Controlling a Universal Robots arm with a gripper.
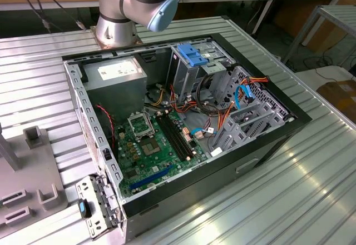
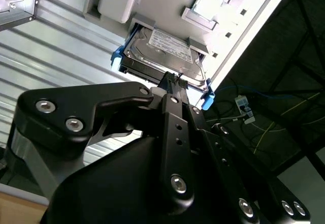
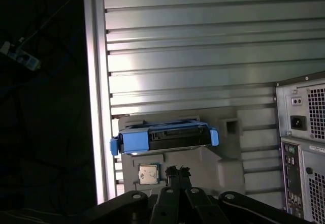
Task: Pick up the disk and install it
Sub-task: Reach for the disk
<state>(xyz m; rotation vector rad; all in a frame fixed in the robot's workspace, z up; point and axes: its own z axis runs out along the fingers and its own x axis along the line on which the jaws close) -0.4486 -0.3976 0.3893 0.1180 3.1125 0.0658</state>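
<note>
The disk [image 2: 161, 52] is a dark hard drive with a silver label and bright blue carrier rails, resting in a slot of a grey fixture [image 2: 152, 0]. In the first wrist view the disk [image 3: 165, 137] shows edge-on with its blue rail in front. My gripper [image 2: 174, 80] hangs over it at a distance, its two black fingertips drawn together with nothing between them; they also show together in the first wrist view [image 3: 177, 172]. The open computer case [image 1: 261, 161] lies on the ribbed metal table, with a tall metal drive cage [image 1: 189, 73] inside.
A light-blue latch piece [image 1: 192, 54] tops the cage. The motherboard [image 1: 153, 145], power supply [image 1: 115, 78] and orange cables [image 1: 228, 114] fill the case. A small processor chip [image 3: 149, 173] lies on the grey fixture [image 3: 223, 163]. The case's rear panel [image 3: 304, 153] stands beside it.
</note>
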